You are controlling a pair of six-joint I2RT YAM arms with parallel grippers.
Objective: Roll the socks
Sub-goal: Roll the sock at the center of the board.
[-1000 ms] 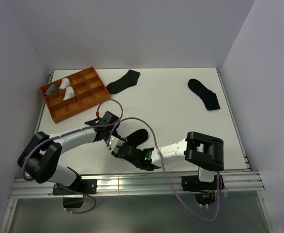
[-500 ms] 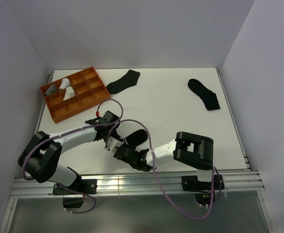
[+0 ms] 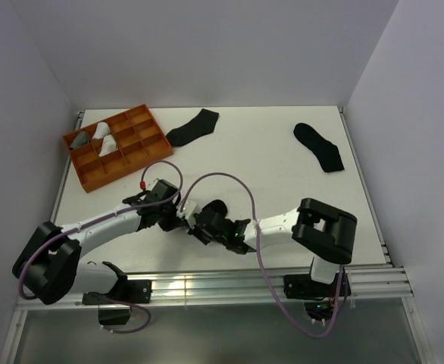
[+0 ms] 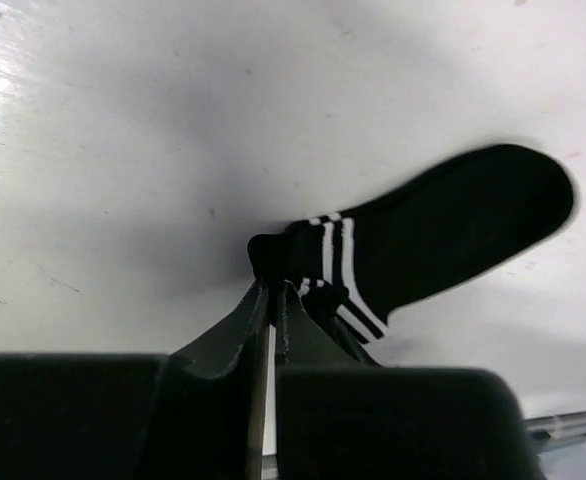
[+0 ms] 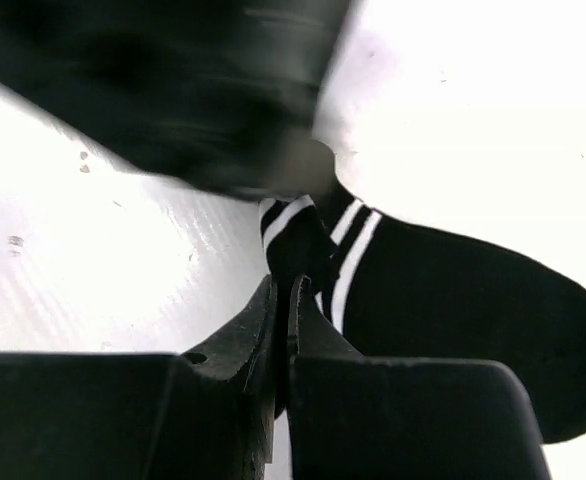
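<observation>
At the table's (image 3: 282,182) 6 o'clock, the left gripper (image 4: 273,293) pinches the cuff of the striped sock (image 4: 453,225). The right gripper (image 5: 283,283) pinches that cuff too.

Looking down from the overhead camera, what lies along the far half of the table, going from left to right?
An orange plastic tray with compartments → a flat black sock just right of it → a second flat black sock near the right edge.
</observation>
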